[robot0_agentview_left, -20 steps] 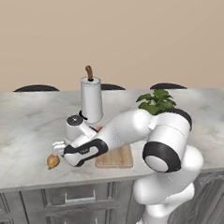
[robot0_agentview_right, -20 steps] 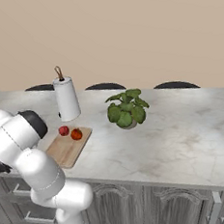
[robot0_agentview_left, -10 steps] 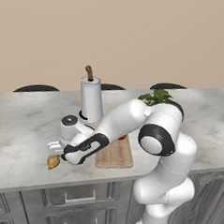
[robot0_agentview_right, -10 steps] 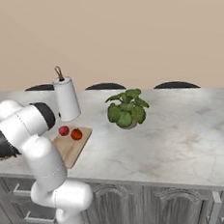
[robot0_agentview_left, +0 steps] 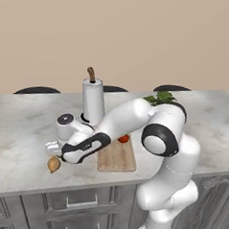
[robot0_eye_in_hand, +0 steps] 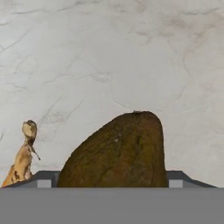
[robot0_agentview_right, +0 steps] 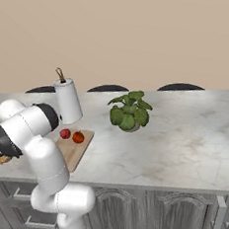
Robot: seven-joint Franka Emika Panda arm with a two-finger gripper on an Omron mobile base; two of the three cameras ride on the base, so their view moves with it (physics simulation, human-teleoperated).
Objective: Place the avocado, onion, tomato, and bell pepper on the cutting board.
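Note:
The avocado [robot0_eye_in_hand: 118,151], a dark olive-brown lump, is held above the marble counter between my fingertips [robot0_eye_in_hand: 45,178], which press against its two sides. My gripper [robot0_eye_in_hand: 109,180] is shut on it. In the left base view the gripper [robot0_agentview_left: 53,150] hangs low over the counter's front left, just above the golden-tan onion [robot0_agentview_left: 54,164], which lies to the avocado's left [robot0_eye_in_hand: 21,162]. The wooden cutting board [robot0_agentview_left: 116,157] lies to the right of the hand. On it sit a dark red vegetable [robot0_agentview_right: 65,133] and an orange-red one [robot0_agentview_right: 78,137]; I cannot tell which is the tomato and which the bell pepper.
A white paper-towel roll [robot0_agentview_left: 93,100] stands behind the board. A leafy potted plant [robot0_agentview_right: 130,111] sits to the board's right. The counter's front edge [robot0_agentview_left: 45,186] runs close below the onion. Dark chair backs [robot0_agentview_right: 178,87] line the counter's far side.
The arm's elbow has risen a little and the forearm has stretched left. The hand has sunk toward the counter beside the onion.

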